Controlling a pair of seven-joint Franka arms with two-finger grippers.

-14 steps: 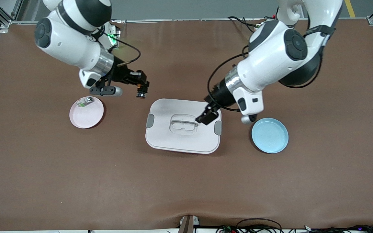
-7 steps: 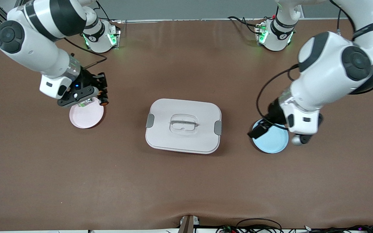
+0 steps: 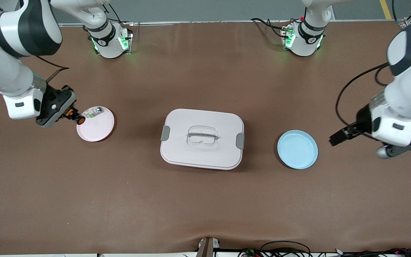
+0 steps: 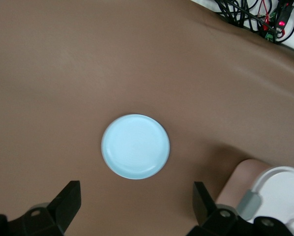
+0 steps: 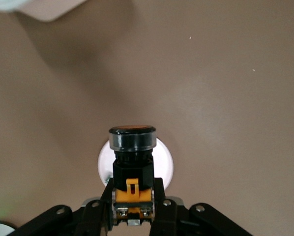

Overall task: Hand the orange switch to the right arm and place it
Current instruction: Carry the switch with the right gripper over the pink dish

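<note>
The orange switch (image 3: 79,120) is held in my right gripper (image 3: 71,115), orange cap pointing away from the wrist. It hangs over the rim of the pink plate (image 3: 96,129) at the right arm's end. In the right wrist view the switch (image 5: 132,160) sits between the shut fingers (image 5: 162,204) of the right gripper (image 5: 133,202), with the plate (image 5: 165,164) showing pale below it. My left gripper (image 3: 336,137) is open and empty over bare table beside the blue plate (image 3: 297,149). Its wrist view shows the open gripper (image 4: 135,206) and that plate (image 4: 135,146).
A white lidded box (image 3: 202,138) with grey clips stands mid-table between the plates; its corner shows in the left wrist view (image 4: 279,189). A small white-and-green component (image 3: 93,113) lies on the pink plate. The two arm bases stand at the table's top edge.
My right gripper carried the switch from beside the box out to the pink plate's rim. My left gripper drew back from the box lid, past the blue plate, toward its own end.
</note>
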